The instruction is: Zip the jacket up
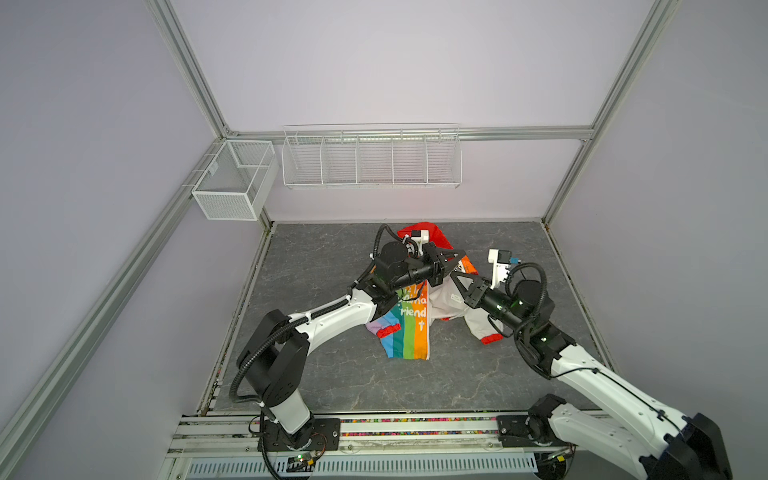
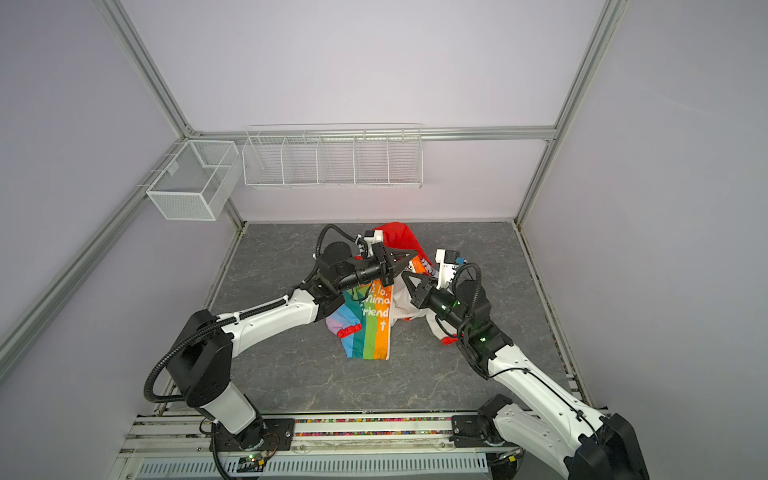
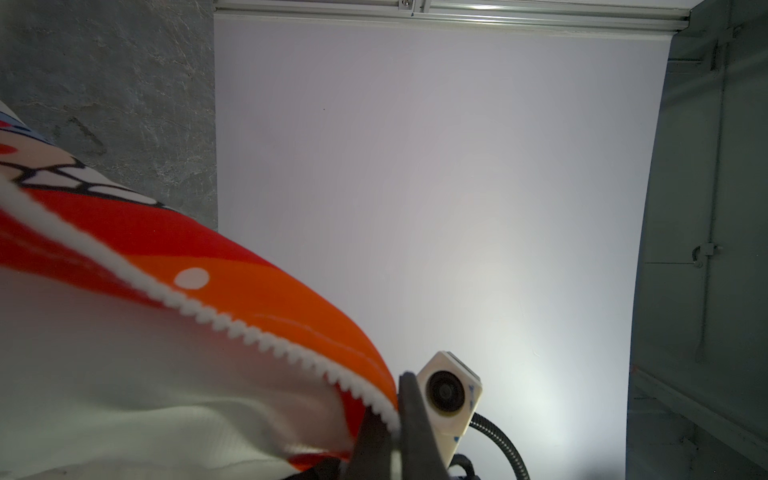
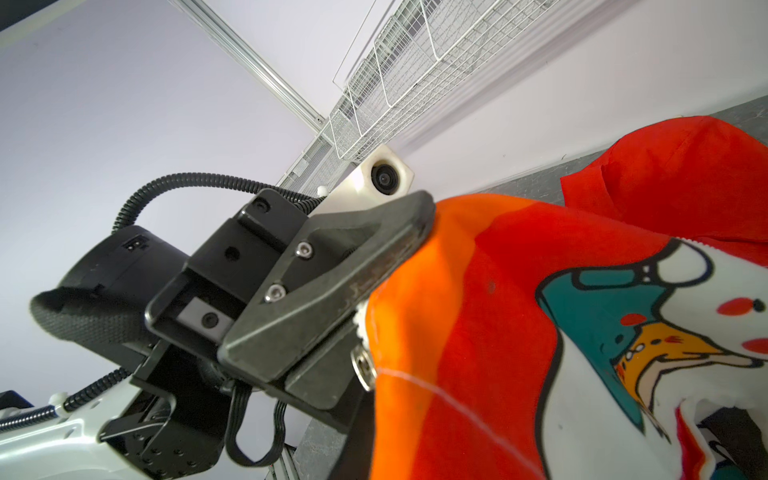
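Left gripper [image 1: 459, 254] pinches the zipper [image 3: 249, 332] edge of the jacket [image 1: 409, 332]. Right gripper [image 1: 454, 276], at its 6 o'clock, has jaws closed on the fabric. Best to tension the teeth straight.

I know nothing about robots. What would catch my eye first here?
The bright jacket, rainbow-striped on one half and white with cartoon animals on the other, sits bunched mid-table. Above it the left hand and right hand come close together, both closed on its lifted fabric. White wire baskets hang on the back wall.
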Tool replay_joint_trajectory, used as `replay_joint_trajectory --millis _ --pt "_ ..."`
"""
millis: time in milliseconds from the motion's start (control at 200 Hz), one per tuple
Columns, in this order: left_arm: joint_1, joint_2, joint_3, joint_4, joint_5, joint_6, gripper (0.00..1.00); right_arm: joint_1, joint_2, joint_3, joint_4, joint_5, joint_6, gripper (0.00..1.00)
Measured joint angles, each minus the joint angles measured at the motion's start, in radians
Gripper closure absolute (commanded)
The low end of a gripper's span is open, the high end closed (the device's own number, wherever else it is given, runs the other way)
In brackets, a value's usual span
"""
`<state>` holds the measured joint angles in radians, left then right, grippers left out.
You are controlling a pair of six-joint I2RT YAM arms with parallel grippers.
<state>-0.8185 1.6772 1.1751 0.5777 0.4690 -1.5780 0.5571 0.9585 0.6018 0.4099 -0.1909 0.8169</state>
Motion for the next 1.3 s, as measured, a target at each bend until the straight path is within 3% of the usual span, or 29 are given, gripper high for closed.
replay_joint_trajectory --millis 530,860,1105,1305 --pt "-0.007 0.005 0.000 -0.016 0.060 0.019 1.00 0.001 -0.117 -0.065 -0.035 0.035 0.033 0.94" --pt "-0.007 0.005 -0.002 -0.010 0.055 0.100 1.00 0.001 -0.113 -0.061 -0.045 0.033 0.182 0.94" --pt "-0.007 0.005 -0.027 0.062 0.020 0.205 1.00 -0.011 -0.096 -0.014 -0.103 0.011 0.286 0.89" --pt "0.035 0.003 -0.029 0.154 -0.075 0.248 1.00 -0.047 -0.062 -0.013 -0.151 -0.011 0.338 0.88"
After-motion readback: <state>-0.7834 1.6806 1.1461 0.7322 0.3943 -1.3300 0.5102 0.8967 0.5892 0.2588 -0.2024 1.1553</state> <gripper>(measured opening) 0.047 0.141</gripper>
